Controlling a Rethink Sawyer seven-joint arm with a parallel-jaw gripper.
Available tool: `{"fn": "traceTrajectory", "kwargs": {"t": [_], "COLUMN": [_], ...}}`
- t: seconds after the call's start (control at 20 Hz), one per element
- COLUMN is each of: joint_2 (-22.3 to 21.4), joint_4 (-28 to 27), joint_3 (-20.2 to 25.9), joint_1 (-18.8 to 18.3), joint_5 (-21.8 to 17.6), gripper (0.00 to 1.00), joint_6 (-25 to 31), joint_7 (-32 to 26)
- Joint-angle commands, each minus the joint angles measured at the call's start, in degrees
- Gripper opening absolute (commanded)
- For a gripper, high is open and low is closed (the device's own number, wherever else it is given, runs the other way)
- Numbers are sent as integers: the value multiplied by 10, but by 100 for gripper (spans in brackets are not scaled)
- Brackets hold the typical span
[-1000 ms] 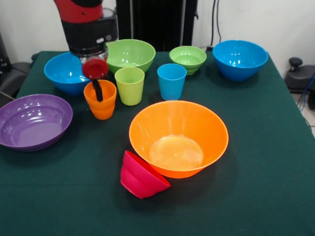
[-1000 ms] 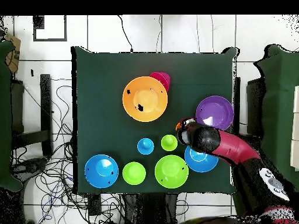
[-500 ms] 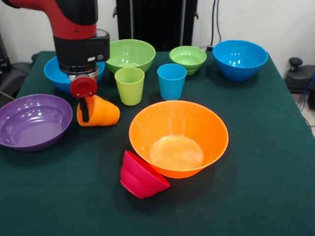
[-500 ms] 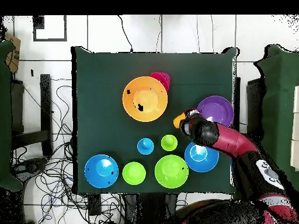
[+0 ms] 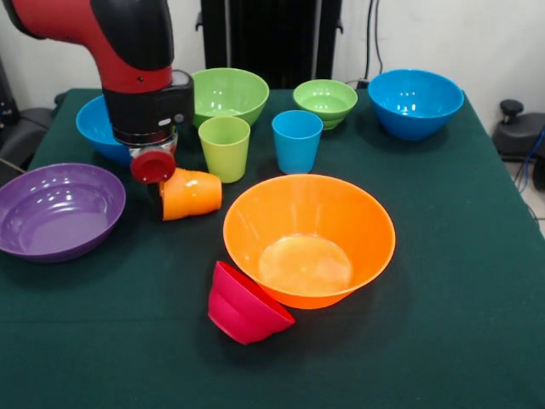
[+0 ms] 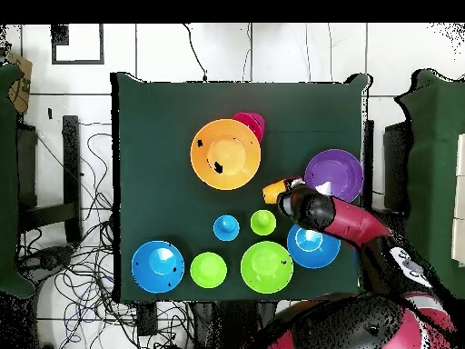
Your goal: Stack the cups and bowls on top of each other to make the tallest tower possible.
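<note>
Nearest the counter's [image 5: 443, 341] front edge, the small red bowl [image 5: 243, 307] is seen tipped on its side, leaning against the big orange bowl [image 5: 309, 239], which stands upright near the middle and is judged the base of a tower not yet begun. Beyond these, toward the side edge where the purple bowl [image 5: 55, 209] rests, the orange cup [image 5: 192, 193] is held on its side, its long axis roughly level and parallel to the front edge, its mouth turned toward the end effector [image 5: 157, 170] and its base toward the orange bowl. The end effector appears closed on the cup at the rim, though the fingers are largely hidden behind the red cap, so the exact hold cannot be made out. The orange bowl lies just beyond the cup's base, so a short carry along that axis is judged enough. Farther back stand the lime green cup [image 5: 225, 147] and blue cup [image 5: 297, 140], upright and untouched. Along the far edge are the two blue bowls [image 5: 415, 102] and the two green bowls [image 5: 226, 94].
</note>
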Motion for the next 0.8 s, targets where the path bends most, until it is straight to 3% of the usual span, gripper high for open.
{"fn": "traceTrajectory", "kwargs": {"t": [0.05, 0.8], "joint_2": [-3, -121], "joint_4": [44, 137], "joint_3": [27, 75], "joint_1": [16, -36], "joint_5": [-24, -3], "gripper": [100, 100], "joint_6": [-18, 65], "joint_7": [-5, -50]}}
